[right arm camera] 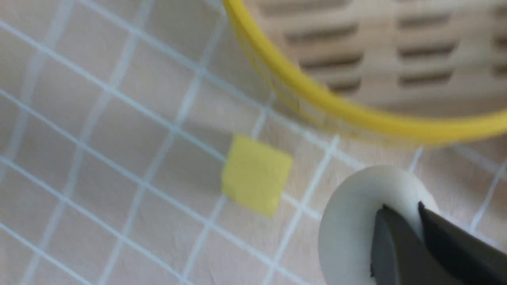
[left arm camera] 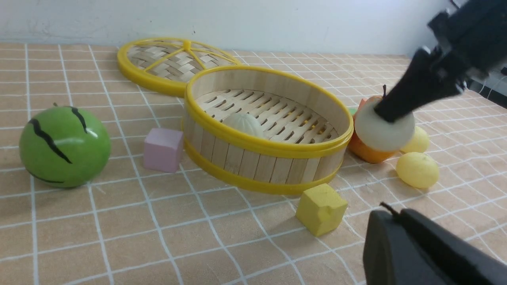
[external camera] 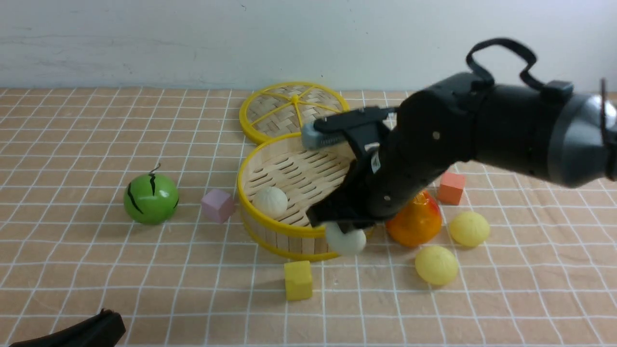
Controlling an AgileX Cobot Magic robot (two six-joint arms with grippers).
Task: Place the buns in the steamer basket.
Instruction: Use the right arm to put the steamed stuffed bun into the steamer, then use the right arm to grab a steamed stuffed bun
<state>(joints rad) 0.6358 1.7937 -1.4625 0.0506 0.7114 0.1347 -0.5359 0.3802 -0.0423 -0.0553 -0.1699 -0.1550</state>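
The steamer basket stands mid-table with one off-white bun on its slatted floor. My right gripper is shut on a second off-white bun and holds it just outside the basket's near right rim, a little above the cloth. The right wrist view shows its fingertips pinching that bun beside the rim. Two pale yellow buns lie to the right on the cloth. A third yellow bun is hidden. My left gripper is shut and empty, raised at the near left.
The flat lid lies behind the basket. An orange pear sits by the basket's right side, with an orange cube behind it. A yellow cube is in front of the basket; a pink cube and green striped ball are to the left.
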